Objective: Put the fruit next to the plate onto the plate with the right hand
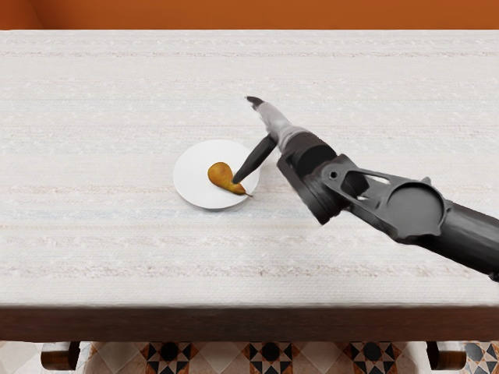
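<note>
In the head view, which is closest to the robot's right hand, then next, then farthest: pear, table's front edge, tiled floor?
1. Pear, on the plate, just beside the right hand.
2. Table's front edge, lower down.
3. Tiled floor, at the very bottom.

My bench (117, 93) is a broad pale slab with fine grain running crosswise and a dark front edge. Only a round white plate (191, 181) lies flat on it, near the bench's middle, a little left.
</note>
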Robot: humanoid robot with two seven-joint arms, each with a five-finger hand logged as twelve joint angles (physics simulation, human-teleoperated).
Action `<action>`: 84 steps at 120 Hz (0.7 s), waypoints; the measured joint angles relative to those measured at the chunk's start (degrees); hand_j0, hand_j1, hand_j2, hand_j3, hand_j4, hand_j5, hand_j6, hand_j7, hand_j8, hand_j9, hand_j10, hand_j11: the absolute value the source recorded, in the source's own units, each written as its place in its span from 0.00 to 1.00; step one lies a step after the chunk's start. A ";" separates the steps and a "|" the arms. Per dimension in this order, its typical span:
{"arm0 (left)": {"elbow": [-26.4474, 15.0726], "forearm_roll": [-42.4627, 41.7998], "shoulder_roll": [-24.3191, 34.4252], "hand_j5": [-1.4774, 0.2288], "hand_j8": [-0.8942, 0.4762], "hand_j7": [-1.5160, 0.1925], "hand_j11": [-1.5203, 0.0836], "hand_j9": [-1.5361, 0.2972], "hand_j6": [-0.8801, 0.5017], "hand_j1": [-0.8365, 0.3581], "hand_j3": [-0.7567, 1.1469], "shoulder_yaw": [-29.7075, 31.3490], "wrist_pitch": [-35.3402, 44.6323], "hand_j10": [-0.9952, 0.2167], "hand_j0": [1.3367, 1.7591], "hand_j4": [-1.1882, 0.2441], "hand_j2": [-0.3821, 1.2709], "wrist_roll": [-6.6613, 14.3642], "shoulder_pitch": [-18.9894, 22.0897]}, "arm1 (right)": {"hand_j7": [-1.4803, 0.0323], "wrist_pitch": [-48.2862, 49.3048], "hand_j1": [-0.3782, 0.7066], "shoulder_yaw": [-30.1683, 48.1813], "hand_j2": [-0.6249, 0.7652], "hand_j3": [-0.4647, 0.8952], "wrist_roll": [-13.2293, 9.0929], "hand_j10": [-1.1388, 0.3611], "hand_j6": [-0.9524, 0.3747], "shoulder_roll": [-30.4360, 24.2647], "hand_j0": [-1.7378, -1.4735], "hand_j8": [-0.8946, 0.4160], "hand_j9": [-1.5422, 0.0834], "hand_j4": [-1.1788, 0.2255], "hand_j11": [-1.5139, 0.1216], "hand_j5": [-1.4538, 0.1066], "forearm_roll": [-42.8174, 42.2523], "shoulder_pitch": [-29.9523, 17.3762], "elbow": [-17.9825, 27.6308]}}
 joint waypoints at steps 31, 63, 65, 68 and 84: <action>0.00 -0.02 0.00 0.87 0.65 0.89 0.95 0.84 0.64 0.99 0.40 0.00 0.00 0.82 0.76 0.83 0.23 0.00 0.00 | 0.98 27.01 0.03 18.11 0.45 0.34 0.00 0.76 0.71 -10.48 0.30 0.68 0.95 0.84 0.92 0.93 8.79 -9.54 5.43; 0.00 0.01 0.00 0.87 0.65 0.89 0.95 0.84 0.64 0.99 0.40 0.11 0.00 0.82 0.76 0.83 0.23 0.00 -0.11 | 0.98 55.44 0.03 29.60 0.45 0.34 0.00 0.76 0.72 -21.81 0.30 0.68 0.95 0.84 0.92 0.93 24.95 -17.51 5.99; 0.00 0.01 0.00 0.87 0.65 0.89 0.95 0.84 0.64 0.99 0.40 0.13 0.00 0.82 0.76 0.83 0.23 0.00 0.03 | 0.98 56.19 0.03 29.75 0.45 0.34 0.00 0.76 0.72 -22.52 0.30 0.68 0.95 0.84 0.92 0.93 25.81 -17.67 5.98; 0.00 0.01 0.00 0.87 0.65 0.89 0.95 0.84 0.64 0.99 0.40 0.16 0.00 0.82 0.76 0.83 0.23 0.00 0.08 | 0.98 57.11 0.03 29.93 0.45 0.34 0.00 0.76 0.72 -23.40 0.30 0.68 0.95 0.84 0.92 0.93 26.87 -17.88 5.95; 0.00 0.02 0.00 0.87 0.65 0.89 0.95 0.84 0.64 0.99 0.40 0.17 0.00 0.82 0.76 0.83 0.23 0.00 -0.61 | 0.98 59.56 0.03 30.41 0.45 0.34 0.00 0.76 0.72 -26.71 0.30 0.68 0.95 0.84 0.93 0.93 29.86 -18.41 5.82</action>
